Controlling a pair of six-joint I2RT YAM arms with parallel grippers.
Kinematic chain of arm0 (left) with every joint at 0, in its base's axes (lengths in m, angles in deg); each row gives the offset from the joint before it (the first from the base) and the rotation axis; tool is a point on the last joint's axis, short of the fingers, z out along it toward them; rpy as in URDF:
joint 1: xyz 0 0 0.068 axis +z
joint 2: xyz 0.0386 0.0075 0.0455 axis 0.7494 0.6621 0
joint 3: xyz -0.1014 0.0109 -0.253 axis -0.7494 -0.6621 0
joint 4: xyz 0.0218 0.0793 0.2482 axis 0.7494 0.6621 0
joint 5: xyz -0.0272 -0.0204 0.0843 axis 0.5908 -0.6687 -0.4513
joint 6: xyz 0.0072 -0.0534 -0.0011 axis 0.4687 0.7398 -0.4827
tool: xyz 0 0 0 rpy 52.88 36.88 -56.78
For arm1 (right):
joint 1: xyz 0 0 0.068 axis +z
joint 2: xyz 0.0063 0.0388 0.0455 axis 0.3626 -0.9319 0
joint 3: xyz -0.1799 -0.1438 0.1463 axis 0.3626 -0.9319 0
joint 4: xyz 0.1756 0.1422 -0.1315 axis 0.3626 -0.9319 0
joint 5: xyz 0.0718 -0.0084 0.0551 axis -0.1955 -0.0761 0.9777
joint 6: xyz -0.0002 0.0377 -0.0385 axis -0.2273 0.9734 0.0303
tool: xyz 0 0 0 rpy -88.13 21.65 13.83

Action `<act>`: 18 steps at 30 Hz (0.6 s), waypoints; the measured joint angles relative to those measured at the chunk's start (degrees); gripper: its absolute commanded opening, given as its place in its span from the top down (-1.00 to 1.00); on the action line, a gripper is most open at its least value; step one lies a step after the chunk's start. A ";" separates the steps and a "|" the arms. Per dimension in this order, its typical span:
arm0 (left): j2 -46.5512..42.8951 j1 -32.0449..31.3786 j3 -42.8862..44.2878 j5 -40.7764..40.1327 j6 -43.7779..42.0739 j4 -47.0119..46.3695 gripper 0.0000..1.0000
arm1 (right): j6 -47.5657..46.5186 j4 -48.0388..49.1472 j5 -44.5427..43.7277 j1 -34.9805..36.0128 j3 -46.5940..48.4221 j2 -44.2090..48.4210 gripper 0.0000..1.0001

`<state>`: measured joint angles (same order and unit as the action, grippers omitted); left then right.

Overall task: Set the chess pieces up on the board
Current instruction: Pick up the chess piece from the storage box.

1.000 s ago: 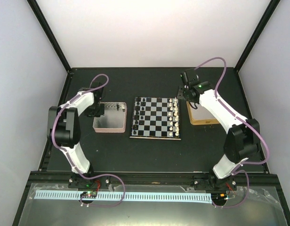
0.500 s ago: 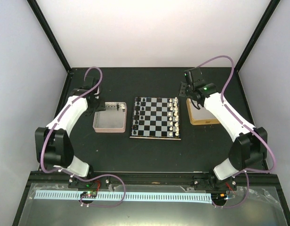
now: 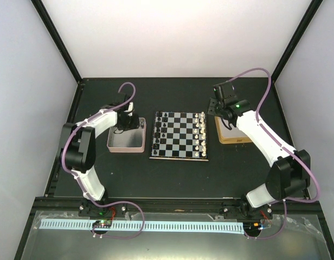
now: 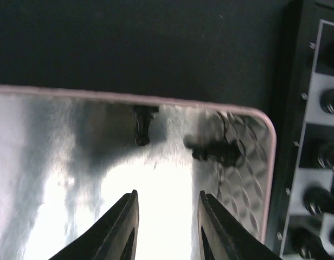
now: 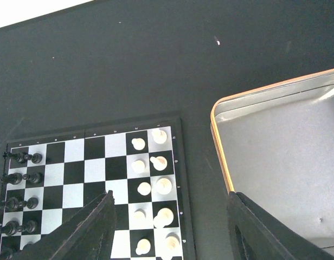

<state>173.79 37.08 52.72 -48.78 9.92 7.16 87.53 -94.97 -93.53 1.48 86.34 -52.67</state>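
Note:
The board [image 3: 179, 136] lies mid-table, with black chess pieces [image 3: 162, 130] along its left columns and white pieces [image 3: 199, 132] along its right. My left gripper [image 3: 133, 125] hangs open over the far right corner of the pink-rimmed tin [image 3: 123, 143]. In the left wrist view the open gripper [image 4: 168, 201] is empty; ahead of it one black piece [image 4: 143, 124] stands by the tin's far wall and another [image 4: 216, 150] lies on the tin floor. My right gripper [image 3: 213, 110] is open and empty [image 5: 169, 203] above the gap between the board [image 5: 96, 179] and the gold-rimmed tin [image 5: 221, 146].
The gold-rimmed tin [image 3: 233, 134] right of the board looks empty inside. The board's edge with black pieces [image 4: 324, 157] shows at the right of the left wrist view. Black frame posts and white walls enclose the table.
My left arm has swung from the tin's left side to above its far right corner. My right arm has shifted slightly right, still beside the board's far right corner.

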 measured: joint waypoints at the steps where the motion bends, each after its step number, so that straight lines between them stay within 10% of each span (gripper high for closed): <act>1: 1.42 -0.02 0.61 -0.35 -0.07 -0.46 0.38 | 0.02 0.02 -0.07 0.00 -0.07 0.22 -0.14; 18: 11.04 -0.02 7.28 -3.85 -2.19 -2.78 0.46 | 1.09 0.15 -1.18 0.00 -0.48 1.53 -0.14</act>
<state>184.83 37.05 60.00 -52.63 7.73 4.39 88.62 -94.82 -94.71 1.48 85.86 -51.14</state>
